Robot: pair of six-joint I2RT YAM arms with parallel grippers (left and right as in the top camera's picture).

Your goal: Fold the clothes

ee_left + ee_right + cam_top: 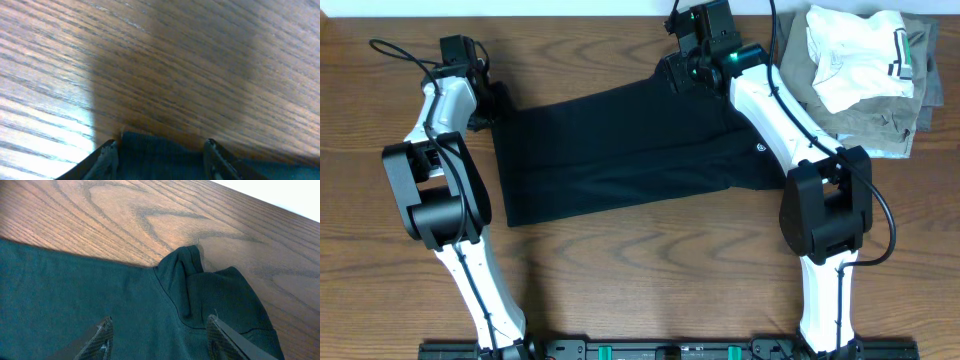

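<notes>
Logo (760, 150) on clothes (620, 150) illegible.

The setting reads as a robotics lab bench, not a home. Two white-and-black robot arms, the left arm (445, 190) and the right arm (780, 120), are mounted on a black rail (670, 350) along one edge of a wood-grain table (650, 270). Cables (395, 48) are left loose. A black garment (610, 150) is spread between them, and folded clothes (860, 60) are piled at one corner. The room beyond cannot be seen.
</notes>
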